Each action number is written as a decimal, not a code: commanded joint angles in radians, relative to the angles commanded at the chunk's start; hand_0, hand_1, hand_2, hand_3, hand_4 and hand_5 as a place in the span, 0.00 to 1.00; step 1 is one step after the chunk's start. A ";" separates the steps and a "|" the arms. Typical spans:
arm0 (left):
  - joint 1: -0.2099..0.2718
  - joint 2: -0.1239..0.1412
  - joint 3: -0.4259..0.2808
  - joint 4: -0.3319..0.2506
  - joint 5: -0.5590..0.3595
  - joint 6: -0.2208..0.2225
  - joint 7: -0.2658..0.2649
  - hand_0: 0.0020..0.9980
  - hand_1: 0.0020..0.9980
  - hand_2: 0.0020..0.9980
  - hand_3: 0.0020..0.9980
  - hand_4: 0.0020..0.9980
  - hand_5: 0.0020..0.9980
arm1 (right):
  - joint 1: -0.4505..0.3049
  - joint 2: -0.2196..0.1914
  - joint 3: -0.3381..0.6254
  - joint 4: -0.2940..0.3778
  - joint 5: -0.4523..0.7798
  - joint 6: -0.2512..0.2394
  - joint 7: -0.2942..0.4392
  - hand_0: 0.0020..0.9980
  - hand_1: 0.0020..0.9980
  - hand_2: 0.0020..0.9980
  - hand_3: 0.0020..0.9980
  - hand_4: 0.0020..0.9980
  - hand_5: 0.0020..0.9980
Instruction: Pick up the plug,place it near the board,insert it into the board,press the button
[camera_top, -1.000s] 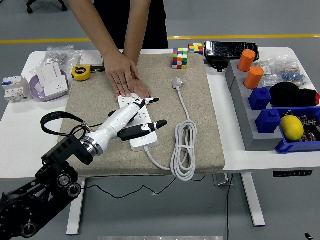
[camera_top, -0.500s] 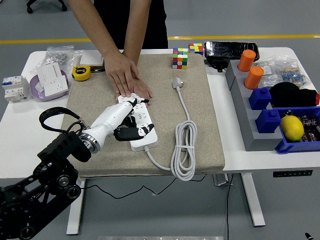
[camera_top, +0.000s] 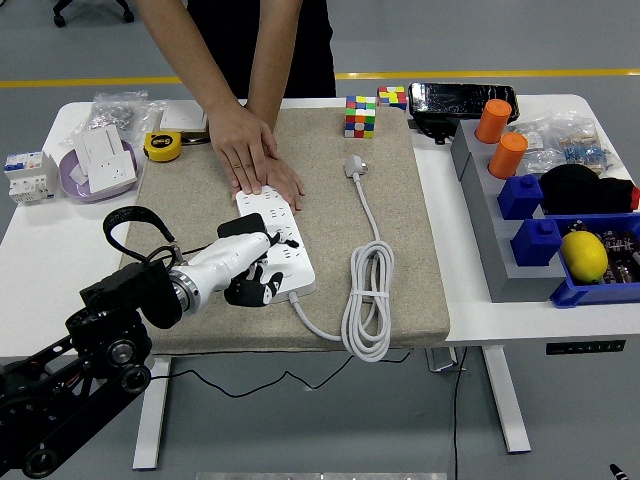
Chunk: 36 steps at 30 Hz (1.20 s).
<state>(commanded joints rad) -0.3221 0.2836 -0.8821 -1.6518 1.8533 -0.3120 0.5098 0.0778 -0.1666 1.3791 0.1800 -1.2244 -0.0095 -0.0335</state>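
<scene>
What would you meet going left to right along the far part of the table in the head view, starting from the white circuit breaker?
Circuit breaker → yellow tape measure → person's hand → plug → black case → orange cylinders → black cloth

One white power strip (camera_top: 279, 250), one white plug (camera_top: 354, 166) on a coiled cable, two multicoloured puzzle cubes (camera_top: 361, 115), two orange cylinders (camera_top: 493, 120), one yellow lemon (camera_top: 584, 256), one yellow tape measure (camera_top: 161, 146)

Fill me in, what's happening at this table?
The robot's left hand is over the near end of the white power strip, fingers curled, holding nothing. A person's hands press down on the strip's far end. The plug lies unplugged on the grey mat, its cable coiled beside the strip.
</scene>
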 joint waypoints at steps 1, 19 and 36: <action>-0.002 0.001 0.003 0.008 0.002 -0.009 -0.002 0.15 0.06 0.15 0.91 0.43 0.05 | 0.000 0.000 0.001 0.000 0.000 0.000 0.000 0.85 0.79 0.77 0.81 1.00 1.00; -0.007 -0.004 0.020 0.081 0.059 0.011 -0.031 0.16 0.07 0.15 0.91 0.42 0.08 | -0.001 0.000 0.006 0.000 -0.005 0.000 -0.001 0.85 0.78 0.77 0.81 1.00 1.00; 0.001 -0.005 0.032 0.099 0.066 0.011 -0.032 0.16 0.07 0.15 0.87 0.41 0.09 | -0.005 0.000 0.004 0.000 -0.006 0.001 -0.002 0.85 0.78 0.77 0.81 1.00 1.00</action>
<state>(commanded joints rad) -0.3211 0.2787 -0.8500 -1.5524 1.9188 -0.3010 0.4778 0.0727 -0.1666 1.3834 0.1800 -1.2305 -0.0089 -0.0350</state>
